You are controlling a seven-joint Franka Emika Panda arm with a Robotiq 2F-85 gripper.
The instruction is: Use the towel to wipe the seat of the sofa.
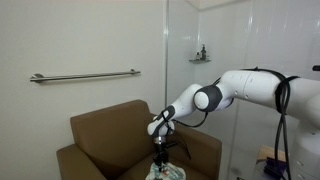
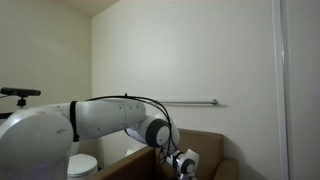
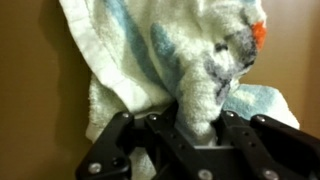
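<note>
The towel [image 3: 180, 60] is white terry with pale blue stripes and an orange spot. It fills the wrist view, bunched on the brown sofa seat [image 3: 30, 90]. My gripper [image 3: 197, 122] is shut on a fold of the towel. In an exterior view my gripper [image 1: 160, 148] points down over the seat of the brown sofa [image 1: 100, 135], with the towel [image 1: 163, 170] bunched under it at the frame's bottom edge. In an exterior view the gripper [image 2: 186, 166] is low over the sofa [image 2: 215, 150]; the towel is hidden there.
A metal grab bar [image 1: 85, 76] runs along the white wall behind the sofa and also shows in an exterior view [image 2: 190, 102]. A small wall shelf [image 1: 200, 57] holds items. The sofa's backrest and armrests surround the seat.
</note>
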